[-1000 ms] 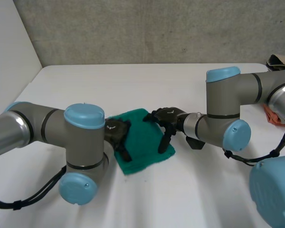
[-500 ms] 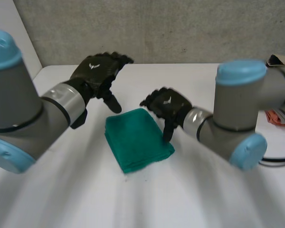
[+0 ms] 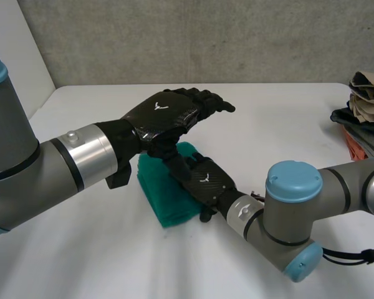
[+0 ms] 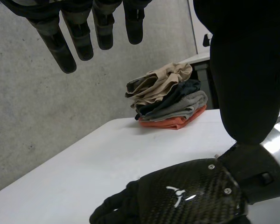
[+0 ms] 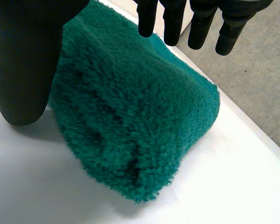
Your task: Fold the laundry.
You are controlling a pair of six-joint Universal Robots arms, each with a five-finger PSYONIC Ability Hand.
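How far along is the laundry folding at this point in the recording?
Done: the green towel lies folded into a thick rectangle on the table. In hand: nothing is gripped. The left hand hovers open above the towel, and the right hand is open over it. Left: probably little, perhaps moving the towel to the pile of clothes at the table's right side.

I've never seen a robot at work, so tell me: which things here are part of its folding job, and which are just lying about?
Part of the job:
- the folded green towel
- the right hand, open over the towel
- the left hand, open, raised above both

Lying about:
- the stack of clothes on the far right of the table, untouched, perhaps laundry too
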